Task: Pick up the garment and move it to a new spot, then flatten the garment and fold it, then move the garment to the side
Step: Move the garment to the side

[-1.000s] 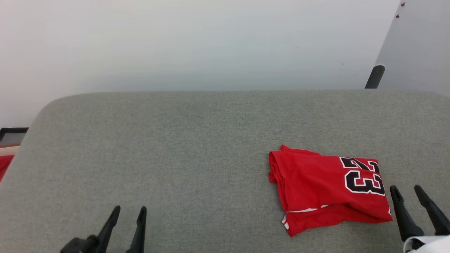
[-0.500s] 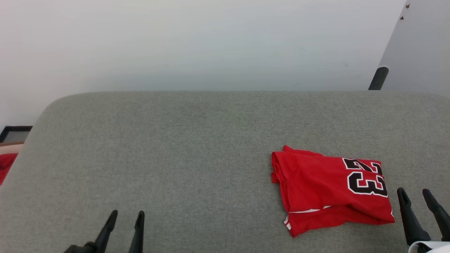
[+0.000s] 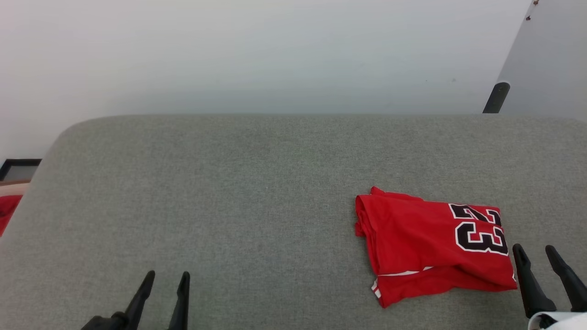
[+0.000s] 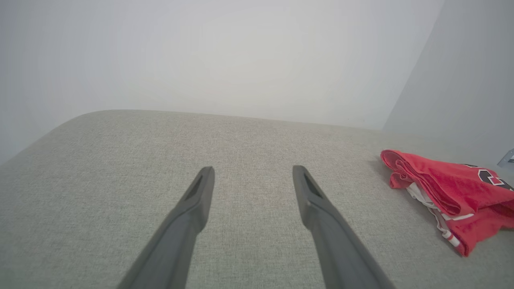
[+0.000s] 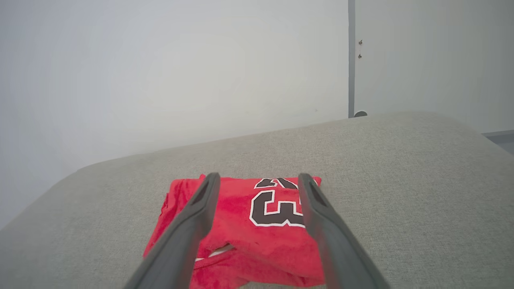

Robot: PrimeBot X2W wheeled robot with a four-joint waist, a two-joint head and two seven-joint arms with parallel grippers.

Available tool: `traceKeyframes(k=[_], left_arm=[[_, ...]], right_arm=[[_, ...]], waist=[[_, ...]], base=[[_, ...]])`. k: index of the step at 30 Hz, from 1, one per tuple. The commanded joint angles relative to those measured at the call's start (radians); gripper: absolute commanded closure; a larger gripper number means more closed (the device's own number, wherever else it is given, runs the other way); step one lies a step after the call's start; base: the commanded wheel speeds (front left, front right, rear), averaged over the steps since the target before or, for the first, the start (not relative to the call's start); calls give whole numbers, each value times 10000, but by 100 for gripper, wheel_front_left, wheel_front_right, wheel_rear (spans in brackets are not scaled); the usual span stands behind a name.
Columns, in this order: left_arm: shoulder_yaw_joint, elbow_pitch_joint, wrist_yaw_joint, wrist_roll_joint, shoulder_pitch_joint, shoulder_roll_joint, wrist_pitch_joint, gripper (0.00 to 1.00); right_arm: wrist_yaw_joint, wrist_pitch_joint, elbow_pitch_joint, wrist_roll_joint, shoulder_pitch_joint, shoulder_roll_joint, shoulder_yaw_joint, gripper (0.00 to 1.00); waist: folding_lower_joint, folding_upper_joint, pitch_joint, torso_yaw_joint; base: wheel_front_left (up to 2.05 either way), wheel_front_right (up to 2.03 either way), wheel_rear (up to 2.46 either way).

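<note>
Very little changes over the last second. The whole head view drifts a touch, which reads as the camera moving. The garment (image 3: 431, 243) keeps its shape and its place on the grey cloth-covered counter (image 3: 229, 183), and neither hand closes in or backs off in any way I can make out.

The garment lies on the counter's right side as a compact folded packet. The black "23" faces up near its right edge, and a strip of white trim peeks out along the near fold. Folded and set off to one side, with the middle of the counter bare, it suggests the task is at or close to its end. The near edge bulges a little, so the fold is not crisp.

The left hand (image 3: 168, 273) hovers well above bare counter at the lower left, well apart from the garment. In the left wrist view the left hand (image 4: 253, 168) has its two dark fingers spread wide with nothing between them, and the garment (image 4: 445, 188) lies off to the side.

The right hand (image 3: 533, 247) sits just beside the garment's right edge, equally wide open and empty. I see no contact with the cloth. In the right wrist view the right hand (image 5: 258, 176) frames the "23" on the garment (image 5: 241, 224) between its fingers without pinching anything.

A plain red scrap (image 3: 7, 211) shows beyond the counter's left edge and is not part of this
</note>
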State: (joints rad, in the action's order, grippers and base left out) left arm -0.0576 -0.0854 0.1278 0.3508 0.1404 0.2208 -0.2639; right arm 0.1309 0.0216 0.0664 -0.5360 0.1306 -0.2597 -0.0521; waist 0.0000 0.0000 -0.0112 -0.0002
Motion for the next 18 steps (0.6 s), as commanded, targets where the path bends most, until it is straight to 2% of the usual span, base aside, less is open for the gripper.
traceKeyframes(k=[1,5,8,13,18], left_arm=[[15,-20,32,-6,-131,-44,9,0],[6,-13,34,15,-242,-133,9,0],[5,21,38,60,-467,-185,9,0],[-140,42,35,164,-887,-94,9,0],[-274,61,37,330,-1366,68,9,0]], right_arm=[[-4,-88,-27,65,-170,6,2,0],[-4,-1019,-220,250,-758,-286,107,0],[-2,-2194,-482,364,-1430,-737,217,0],[-4,-4601,-1056,308,-2644,-1324,42,0],[-2,-7272,-1771,85,-3795,-1452,-542,0]], waist=[[0,0,33,9],[0,0,230,17],[0,0,526,54],[0,0,1162,146],[0,0,1842,218]], base=[[0,0,0],[0,0,0],[0,0,0],[0,0,0],[0,0,0]])
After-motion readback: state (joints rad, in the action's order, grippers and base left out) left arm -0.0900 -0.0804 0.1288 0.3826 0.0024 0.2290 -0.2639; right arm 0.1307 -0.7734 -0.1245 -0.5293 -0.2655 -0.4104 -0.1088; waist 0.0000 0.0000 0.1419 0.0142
